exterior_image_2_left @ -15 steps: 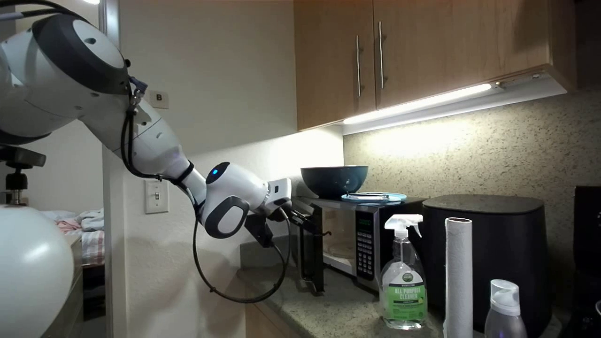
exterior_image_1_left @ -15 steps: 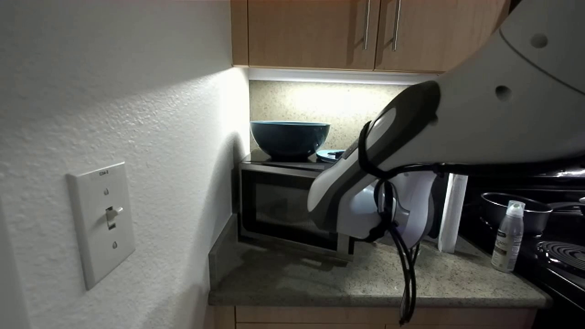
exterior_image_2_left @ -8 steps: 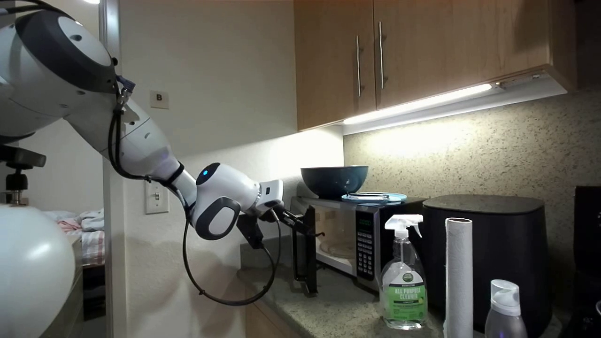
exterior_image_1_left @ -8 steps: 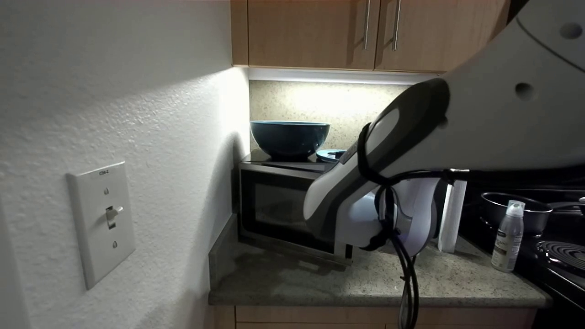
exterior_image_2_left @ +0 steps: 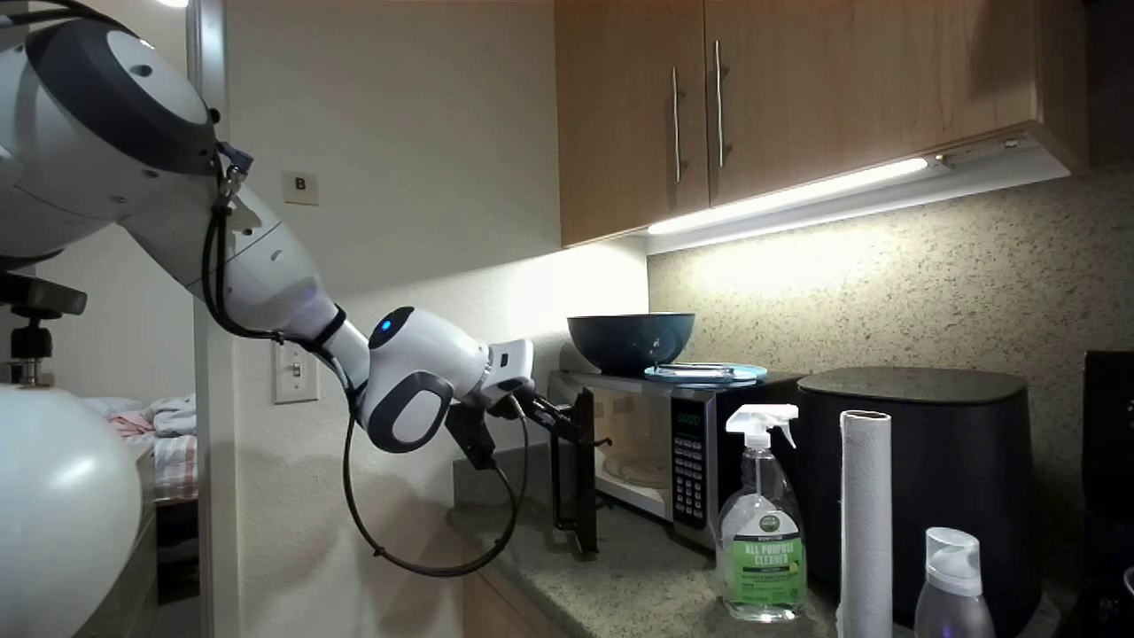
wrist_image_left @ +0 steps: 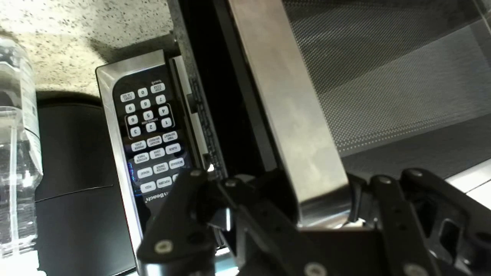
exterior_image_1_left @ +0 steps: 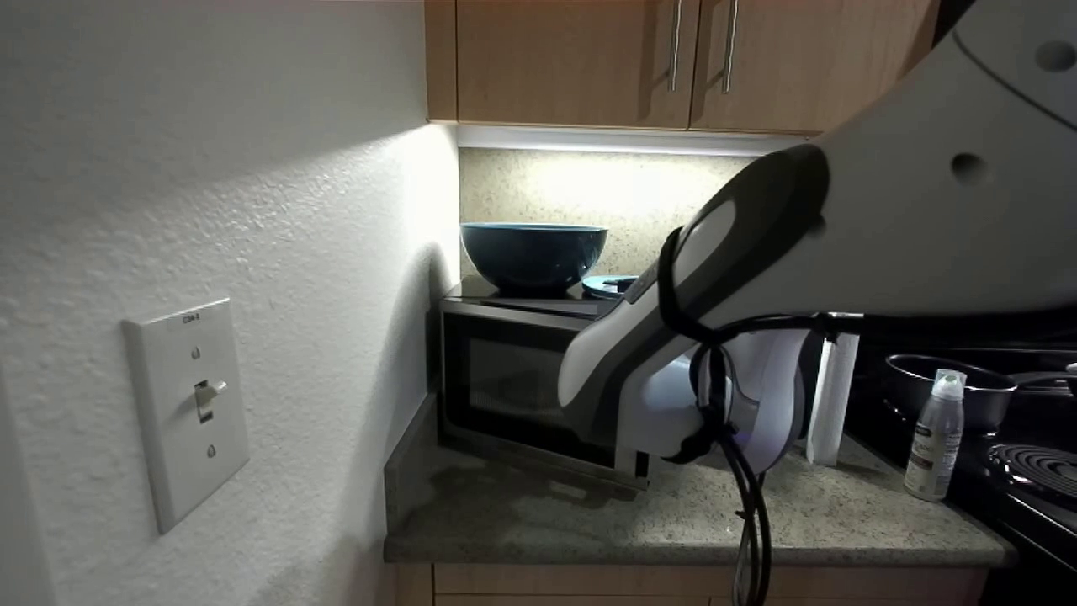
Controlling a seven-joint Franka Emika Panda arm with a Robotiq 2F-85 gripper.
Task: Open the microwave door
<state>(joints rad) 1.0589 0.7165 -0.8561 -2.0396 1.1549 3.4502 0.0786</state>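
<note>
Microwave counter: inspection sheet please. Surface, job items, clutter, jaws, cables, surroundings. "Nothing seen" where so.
Surface: speckled counter, partly in shadow.
Microwave: on the counter, interior showing.
Microwave door: open, swung outward.
Clutter: dark blue bowl and light blue plate on the microwave; spray bottle, white tube and black bin-like box to its side; grey bottle near the stove.
Jaws: shut and empty, against the door's silver edge, per the wrist view.
Cables: black cable hangs in a loop under the arm; clearance from the counter unclear.
Surroundings: light switch on the wall; wooden cabinets above with a lit strip; pan on the stove.
</note>
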